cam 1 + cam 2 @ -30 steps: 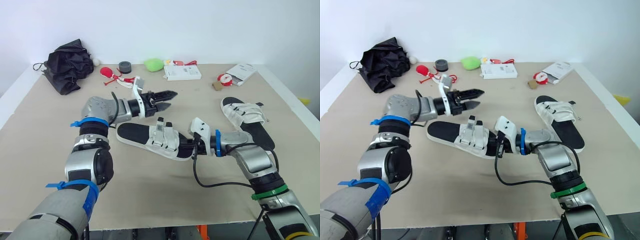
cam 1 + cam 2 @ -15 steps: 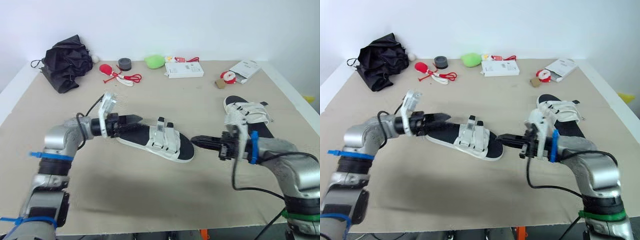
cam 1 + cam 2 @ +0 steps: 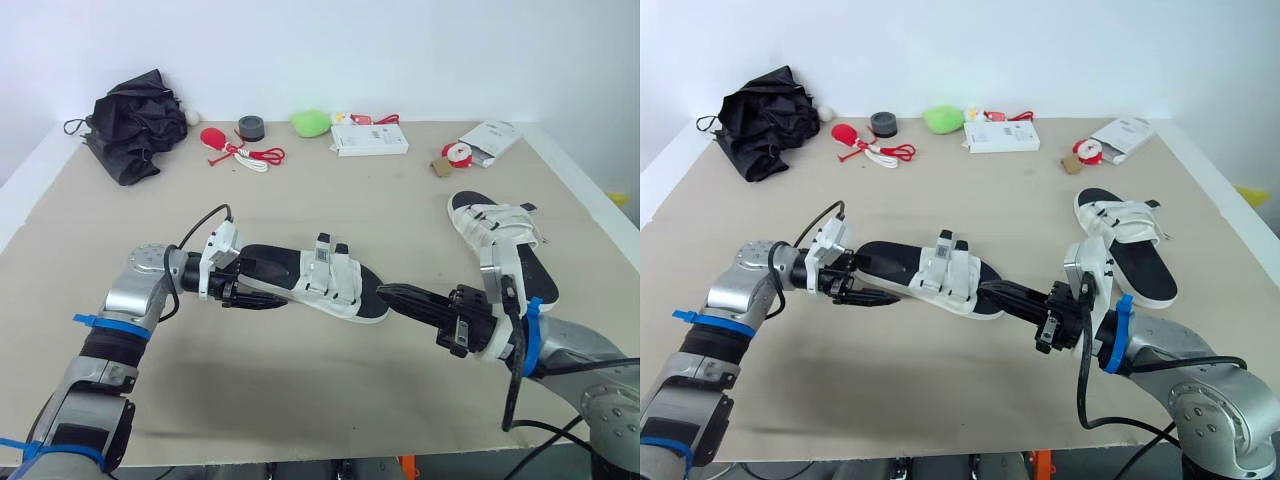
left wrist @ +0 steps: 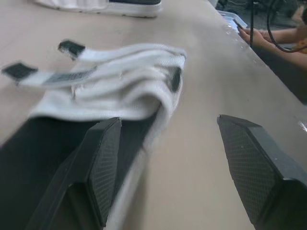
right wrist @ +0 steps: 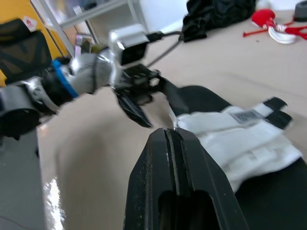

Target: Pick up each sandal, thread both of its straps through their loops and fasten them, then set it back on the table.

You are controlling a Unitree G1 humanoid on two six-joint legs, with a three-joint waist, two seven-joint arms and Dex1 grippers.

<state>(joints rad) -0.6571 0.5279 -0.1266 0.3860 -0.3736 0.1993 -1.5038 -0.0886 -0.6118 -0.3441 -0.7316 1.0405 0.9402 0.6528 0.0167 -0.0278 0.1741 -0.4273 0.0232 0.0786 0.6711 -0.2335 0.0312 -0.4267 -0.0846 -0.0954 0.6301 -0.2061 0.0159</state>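
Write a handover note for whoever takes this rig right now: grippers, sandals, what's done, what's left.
Left gripper: open, one finger over the near sandal heel footbed, the other over the table beside it; nothing gripped.
Right gripper: shut, empty, tip close to that sandal's toe.
Second sandal: flat on the table to the right, untouched.
Done: no fastening evident; the near sandal's strap ends stand up loose.
Left: lift, thread, fasten and set down both sandals.

Black bundle (image 3: 135, 125), green blob (image 3: 309, 124), white box (image 3: 369, 139)
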